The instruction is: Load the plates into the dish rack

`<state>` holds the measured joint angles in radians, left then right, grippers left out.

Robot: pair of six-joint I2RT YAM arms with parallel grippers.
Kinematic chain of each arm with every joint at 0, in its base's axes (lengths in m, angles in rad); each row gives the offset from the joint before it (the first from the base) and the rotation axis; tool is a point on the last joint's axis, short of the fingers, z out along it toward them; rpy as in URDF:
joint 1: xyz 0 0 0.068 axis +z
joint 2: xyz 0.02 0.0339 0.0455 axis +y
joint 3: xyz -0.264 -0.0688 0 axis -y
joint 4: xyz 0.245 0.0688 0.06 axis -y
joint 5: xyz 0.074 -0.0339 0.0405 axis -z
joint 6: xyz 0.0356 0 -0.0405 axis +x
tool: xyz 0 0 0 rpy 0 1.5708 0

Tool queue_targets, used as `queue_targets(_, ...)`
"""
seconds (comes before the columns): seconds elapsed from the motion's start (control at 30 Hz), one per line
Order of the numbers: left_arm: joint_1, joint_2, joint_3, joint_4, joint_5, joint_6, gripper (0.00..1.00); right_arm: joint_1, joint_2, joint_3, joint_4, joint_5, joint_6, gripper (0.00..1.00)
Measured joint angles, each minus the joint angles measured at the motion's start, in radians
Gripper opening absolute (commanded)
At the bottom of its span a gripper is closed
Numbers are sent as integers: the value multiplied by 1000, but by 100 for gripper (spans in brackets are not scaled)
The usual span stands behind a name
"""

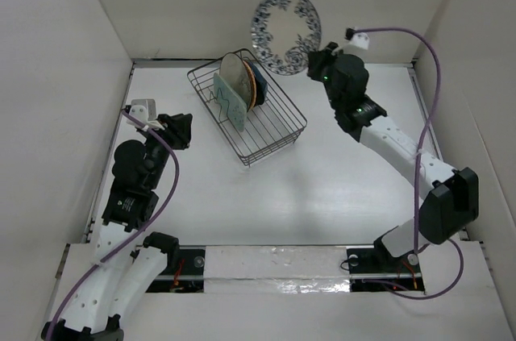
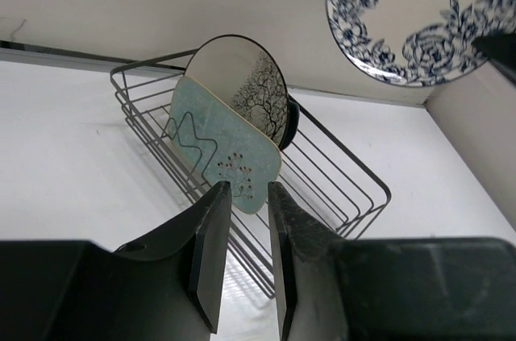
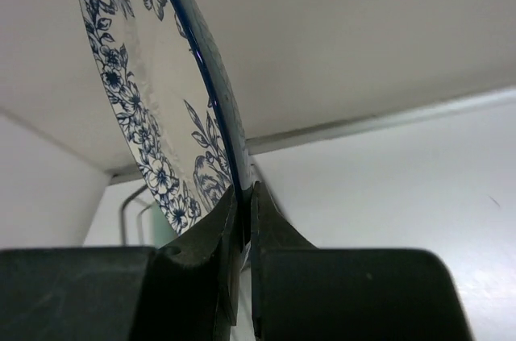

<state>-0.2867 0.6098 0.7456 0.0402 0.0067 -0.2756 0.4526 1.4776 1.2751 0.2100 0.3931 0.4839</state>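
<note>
Floral plate (image 1: pixel 285 31) up in the air, pinched by its rim in the right gripper (image 1: pixel 316 61) above the dish rack (image 1: pixel 247 105); left gripper (image 1: pixel 179 129) hangs aside, fingers barely parted, empty.

lighting: bright, even, diffuse; soft faint shadows under the dish rack (image 1: pixel 248 115). glare on the glossy front strip of the table (image 1: pixel 266 264). wrist views: near fingers dark, slightly soft; overhead view sharp.
</note>
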Motion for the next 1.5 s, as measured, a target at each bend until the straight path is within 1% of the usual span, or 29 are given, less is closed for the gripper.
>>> queue_targets(0.1, 0, -11, 0, 0, -16, 2, 23, 134, 81, 186, -24, 20, -119, 0)
queue_targets(0.17, 0, -15, 0, 0, -21, 3, 23, 188, 148, 289, -46, 36, -174, 0)
queue_targets(0.23, 0, -19, 0, 0, -25, 4, 23, 257, 264, 439, -85, 77, -253, 0)
queue_targets(0.43, 0, -31, 0, 0, -39, 5, 23, 373, 628, 868, -294, 208, -426, 0)
queue_targets(0.53, 0, -35, 0, 0, -45, 6, 23, 412, 768, 1006, -372, 276, -507, 0)
queue_targets(0.67, 0, -38, 0, 0, -47, 6, 23, 449, 855, 1049, -429, 352, -584, 0)
queue_targets(0.83, 0, -39, 0, 0, -46, 6, 23, 488, 875, 1058, -418, 413, -642, 0)
queue_targets(0.97, 0, -39, 0, 0, -45, 6, 23, 509, 875, 1052, -337, 506, -727, 0)
queue_targets(1.1, 0, -39, 0, 0, -45, 5, 23, 525, 872, 996, -184, 587, -803, 0)
queue_targets(1.2, 0, -39, 0, 0, -44, 5, 23, 540, 873, 978, -151, 621, -843, 0)
queue_targets(1.37, 0, -41, 0, 0, -43, 5, 23, 546, 873, 977, -150, 642, -835, 0)
queue_targets(1.5, 0, -42, 0, 0, -42, 5, 23, 547, 873, 948, -160, 645, -787, 0)
